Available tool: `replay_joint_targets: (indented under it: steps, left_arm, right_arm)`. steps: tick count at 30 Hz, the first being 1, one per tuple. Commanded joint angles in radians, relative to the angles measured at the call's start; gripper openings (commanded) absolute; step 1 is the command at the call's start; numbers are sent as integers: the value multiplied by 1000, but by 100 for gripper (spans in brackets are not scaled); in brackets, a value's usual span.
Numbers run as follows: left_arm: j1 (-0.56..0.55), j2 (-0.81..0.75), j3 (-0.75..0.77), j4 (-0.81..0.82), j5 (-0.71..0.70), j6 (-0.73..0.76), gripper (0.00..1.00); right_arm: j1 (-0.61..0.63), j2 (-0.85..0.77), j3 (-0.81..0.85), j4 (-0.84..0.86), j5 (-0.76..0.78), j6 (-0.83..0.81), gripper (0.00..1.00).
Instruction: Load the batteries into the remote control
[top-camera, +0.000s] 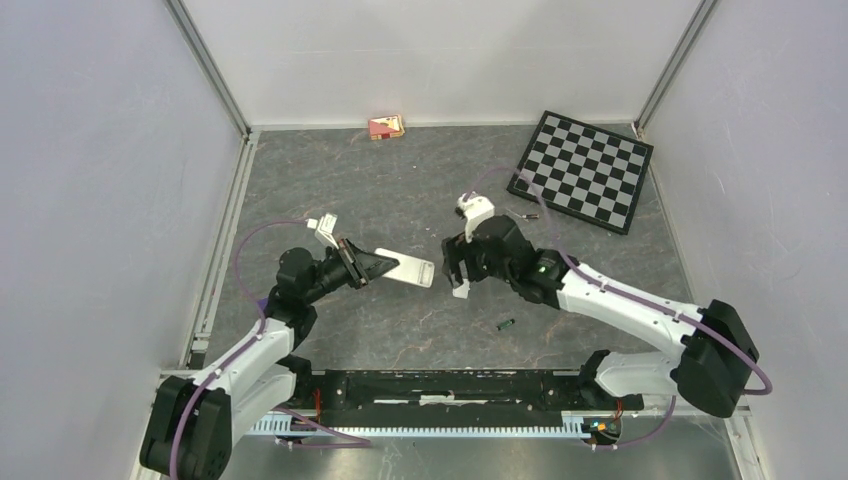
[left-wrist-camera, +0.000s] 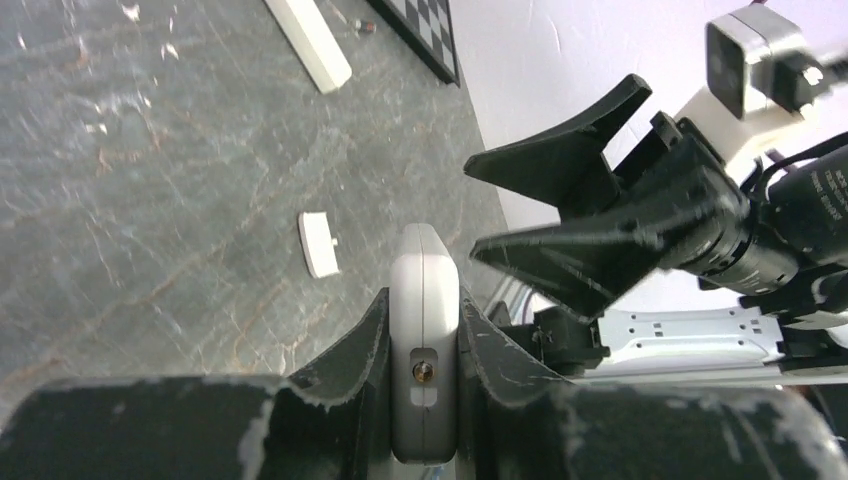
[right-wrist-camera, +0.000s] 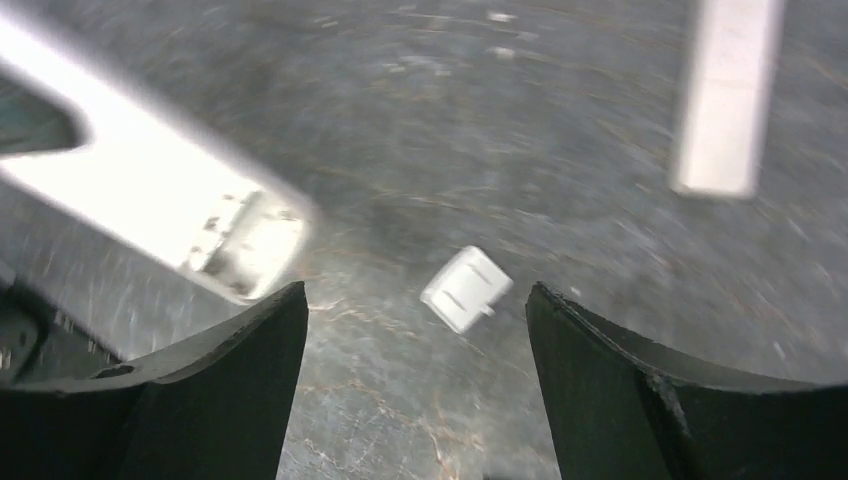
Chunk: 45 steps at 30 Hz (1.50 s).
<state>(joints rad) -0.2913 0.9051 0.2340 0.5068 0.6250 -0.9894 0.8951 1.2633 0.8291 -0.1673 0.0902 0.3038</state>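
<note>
Remote (left-wrist-camera: 424, 262) clamped in left hand (left-wrist-camera: 425, 310); right hand (right-wrist-camera: 415, 315) gapes wide, empty, above white cover (right-wrist-camera: 466, 289).

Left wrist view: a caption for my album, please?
Left claw grips the white remote; a small white piece lies on the table, right claw open alongside.

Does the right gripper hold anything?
No, the right gripper is open and empty; a small white piece lies on the table below it.

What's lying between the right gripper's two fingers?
A small white battery cover, lying on the table below the open right gripper; the right wrist view shows it.
</note>
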Motion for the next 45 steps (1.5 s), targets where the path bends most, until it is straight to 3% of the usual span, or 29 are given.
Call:
replay_joint_targets:
  steps: [1,4,13,21,28,45]
  left_arm:
    - [-3,9,5,195,-66,95,2]
    - [-3,34,-1,239,-73,109,2]
    - [-3,62,-23,289,-68,90,2]
    - [-3,-11,-37,255,-87,102,2]
    - [-3,-57,-39,207,-115,114,2]
    - [-3,-63,-39,163,-122,126,2]
  right_arm:
    - [-47,-5,85,-397,265,286,82]
    - [-63,5,75,-503,264,380,81]
    - [-139,26,-29,-607,104,743,73]
    - [-153,91,-20,-717,68,969,58]
    - [-156,156,36,-765,78,1019,52]
    - [-162,246,-3,-671,96,1073,32]
